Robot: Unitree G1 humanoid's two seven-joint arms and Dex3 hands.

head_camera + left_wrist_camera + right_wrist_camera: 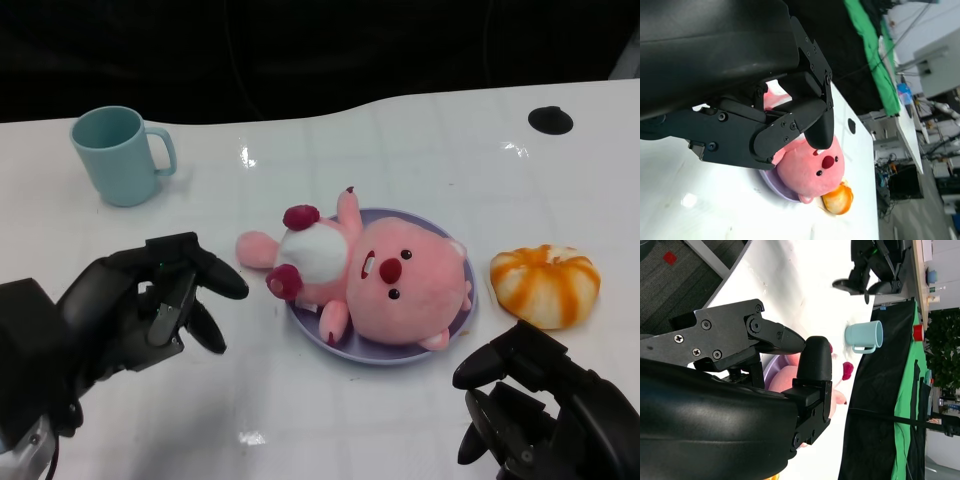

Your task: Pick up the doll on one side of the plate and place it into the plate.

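A teal ceramic mug point(115, 154) stands far left of the round lilac plate point(455, 331); an orange-striped plush pumpkin point(545, 284) lies just right. The pink plush doll point(375, 280) lies across the plate, legs overhanging its left rim. Left hand point(150, 300) and right hand point(530, 400) flank it, fingers apart, empty.

Bright, even light from overhead on the white table point(420, 130), with small glare spots by the cup point(120, 155) and at the lower centre. Shadows stay soft and short. Head view sharp; the top edge falls to black. Both wrist views show near black hand parts looming large, background clutter slightly soft.
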